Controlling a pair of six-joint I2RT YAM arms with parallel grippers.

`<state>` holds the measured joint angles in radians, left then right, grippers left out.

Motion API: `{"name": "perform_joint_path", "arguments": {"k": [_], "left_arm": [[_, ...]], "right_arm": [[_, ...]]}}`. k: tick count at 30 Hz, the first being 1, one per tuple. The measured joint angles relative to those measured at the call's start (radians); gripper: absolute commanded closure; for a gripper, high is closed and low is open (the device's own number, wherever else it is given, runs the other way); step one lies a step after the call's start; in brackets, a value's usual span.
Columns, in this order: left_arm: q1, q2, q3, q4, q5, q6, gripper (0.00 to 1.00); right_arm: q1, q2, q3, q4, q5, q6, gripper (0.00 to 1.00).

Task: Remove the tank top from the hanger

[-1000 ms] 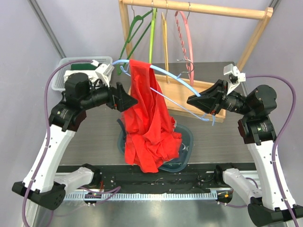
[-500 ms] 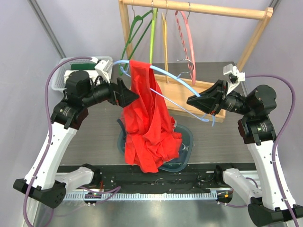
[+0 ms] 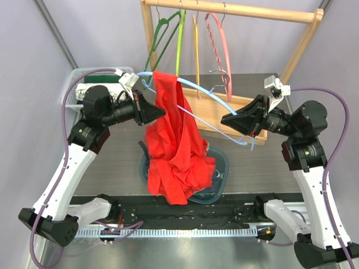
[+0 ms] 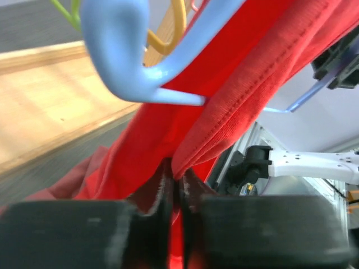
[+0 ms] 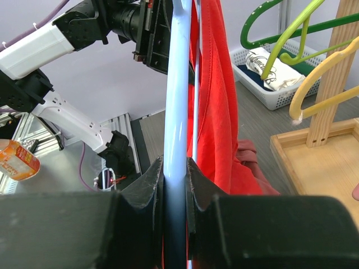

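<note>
A red tank top (image 3: pixel 174 140) hangs from a light blue hanger (image 3: pixel 205 92) held in the air over the table, its lower part bunched below. My right gripper (image 3: pixel 227 119) is shut on the hanger's right arm; in the right wrist view the blue bar (image 5: pixel 178 84) runs straight between the closed jaws (image 5: pixel 174 168), with the tank top (image 5: pixel 216 101) beside it. My left gripper (image 3: pixel 160 112) is at the garment's upper left edge. In the left wrist view its jaws (image 4: pixel 178 185) pinch a fold of the red fabric (image 4: pixel 241 67) just under the hanger's blue end (image 4: pixel 120 50).
A wooden rack (image 3: pixel 230 10) at the back carries green, lime, yellow and pink hangers. Its wooden base tray (image 3: pixel 247 106) lies behind the right gripper. A dark tub (image 3: pixel 220 168) sits under the hanging cloth. A white basket (image 3: pixel 76 84) stands at the back left.
My left gripper moved up and to the right into the tank top's edge and closed on the fabric. The right arm and the hanger have stayed still.
</note>
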<state>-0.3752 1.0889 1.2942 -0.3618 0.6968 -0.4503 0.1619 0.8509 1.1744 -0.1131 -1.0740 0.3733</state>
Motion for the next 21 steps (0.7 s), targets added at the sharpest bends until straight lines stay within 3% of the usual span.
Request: {"name": "perform_joint_path", "arguments": {"k": [6,11,21], "left_arm": [[0.011,-0.006,0.014,0.014,0.065,0.004,1.00],[0.041,-0.006,0.125,-0.017,0.133,0.006,1.00],[0.057,0.190,0.791,-0.139,0.193,0.075,1.00]], "right_arm": [[0.000,-0.004,0.000,-0.016,0.003,-0.009,0.99],[0.000,-0.027,0.002,-0.122,0.023,-0.064,0.99],[0.000,-0.180,0.039,-0.472,0.103,-0.214,0.99]]}}
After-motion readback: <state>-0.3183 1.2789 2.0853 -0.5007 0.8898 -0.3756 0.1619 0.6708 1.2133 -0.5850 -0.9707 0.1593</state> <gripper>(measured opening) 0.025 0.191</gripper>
